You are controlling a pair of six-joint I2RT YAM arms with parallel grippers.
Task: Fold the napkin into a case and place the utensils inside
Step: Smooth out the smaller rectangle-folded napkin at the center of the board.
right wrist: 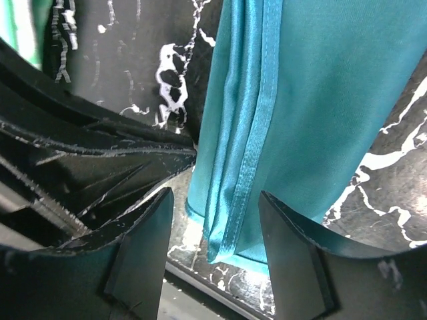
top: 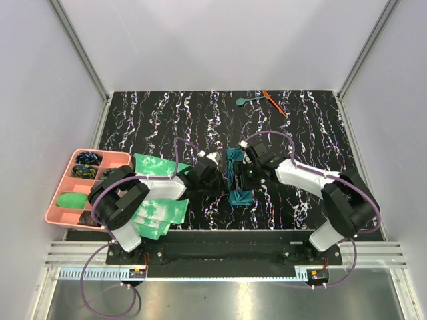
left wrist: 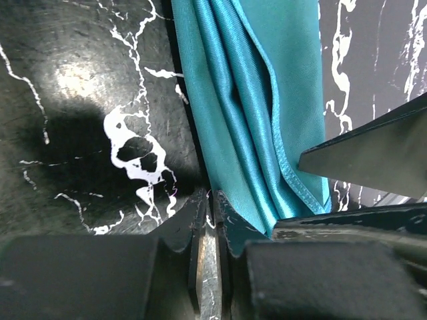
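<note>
The dark teal napkin lies folded into a narrow layered strip at the middle of the table, its hemmed edges showing. My left gripper is at the strip's left edge, its jaws pressed together where that edge runs in. My right gripper stands open over the strip's near end, one finger on each side of the hem. The utensils lie at the far edge: a teal spoon and an orange-red stick, side by side.
A pink compartment tray holding small items sits at the left. Light green tie-dye cloths lie beside it under the left arm. The right gripper's black finger crosses the left wrist view.
</note>
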